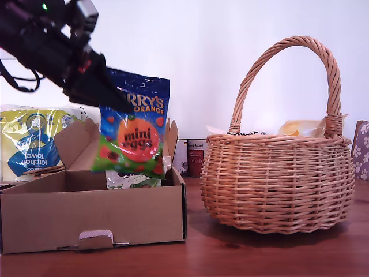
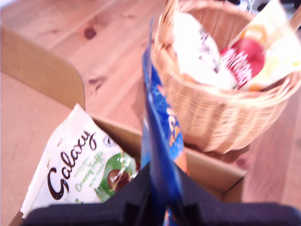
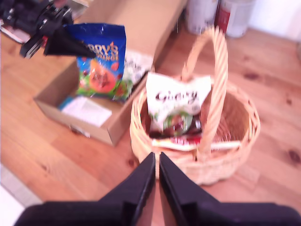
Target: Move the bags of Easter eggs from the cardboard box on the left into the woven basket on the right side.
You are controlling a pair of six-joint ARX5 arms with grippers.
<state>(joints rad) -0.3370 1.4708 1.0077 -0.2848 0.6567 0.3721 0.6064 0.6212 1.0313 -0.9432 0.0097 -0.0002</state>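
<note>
The fingers of my first gripper are pinched tight on the top edge of the dark blue bag, and there it hangs, lifted clear above the cardboard box at the exterior view's left, orange lettering and a big orange egg facing out. Under it, inside the box, a white Galaxy bag lies against the wall, green patch showing. Over to the woven basket at the exterior view's right, standing on the wooden desk just beside the box, tall handle arched overhead: another white bag already leans inside it, with a yellow-orange bag tucked alongside. My second gripper hovers above the desk on the near side of the basket, its fingers drawn almost together with only a thin slit between them and nothing in their grip. Behind the box, a yellow and blue kitchen towel pack stands at the exterior view's left edge, and two tins sit between box and basket at the back.
</note>
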